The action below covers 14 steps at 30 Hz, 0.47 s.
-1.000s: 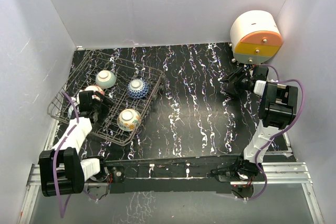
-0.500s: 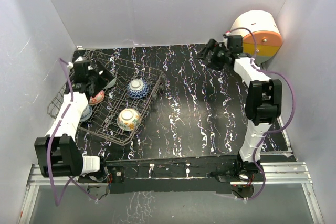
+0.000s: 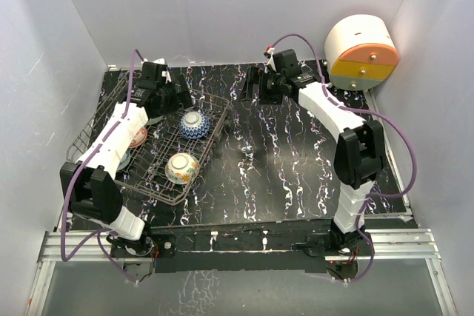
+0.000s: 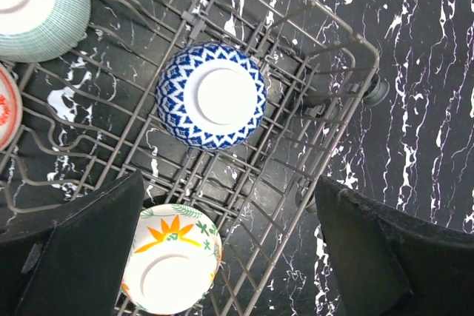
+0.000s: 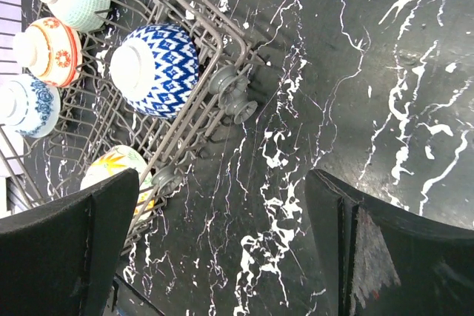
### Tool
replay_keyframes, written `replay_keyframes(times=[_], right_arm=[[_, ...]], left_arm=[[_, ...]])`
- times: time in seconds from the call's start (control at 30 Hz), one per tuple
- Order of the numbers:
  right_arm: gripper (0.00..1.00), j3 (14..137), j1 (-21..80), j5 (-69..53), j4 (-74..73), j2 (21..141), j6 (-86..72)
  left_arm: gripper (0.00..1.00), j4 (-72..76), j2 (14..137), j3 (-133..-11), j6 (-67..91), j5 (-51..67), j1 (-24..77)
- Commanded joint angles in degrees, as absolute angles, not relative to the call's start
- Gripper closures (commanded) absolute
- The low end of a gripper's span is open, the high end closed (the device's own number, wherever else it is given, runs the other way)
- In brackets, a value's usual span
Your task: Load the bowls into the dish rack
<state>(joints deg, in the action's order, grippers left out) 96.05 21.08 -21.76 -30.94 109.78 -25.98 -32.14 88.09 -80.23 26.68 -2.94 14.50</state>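
The dish rack (image 3: pixel 209 142) sits on the left of the table and holds several bowls, all upside down. In the left wrist view I see the blue-white zigzag bowl (image 4: pixel 212 95), the yellow leaf bowl (image 4: pixel 170 268) and the pale teal bowl (image 4: pixel 41 7). The right wrist view adds a red-orange bowl (image 5: pixel 48 49) and a blue-flowered bowl (image 5: pixel 26 105). My left gripper (image 3: pixel 174 98) hovers open above the rack's far side, holding nothing. My right gripper (image 3: pixel 255 86) hangs open over bare table just right of the rack (image 5: pixel 200 20).
A round white canister (image 3: pixel 361 51) with orange and yellow drawer fronts stands at the back right corner. White walls close in the black marbled table (image 3: pixel 296 160) on three sides. The rack's small wheels (image 5: pixel 233 94) stick out on its right side.
Both arms have risen and stretched toward the back. The left gripper went from the rack's left side to its far edge. The right gripper swung left from the canister and opened.
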Motion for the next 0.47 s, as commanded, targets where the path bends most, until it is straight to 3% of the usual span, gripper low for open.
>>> replay_keyframes(times=[0.0,0.43], right_arm=[[0.02,95.53,21.76,-15.26,-31.62,102.13,-22.63],[0.02,92.51,23.42,-3.75,-34.01,97.06,-20.36]], left_arm=[[0.03,-36.47,85.91,-84.41,23.41,-4.96,13.93],[0.03,-37.48,84.02,-83.70,22.59,-4.85,13.95]])
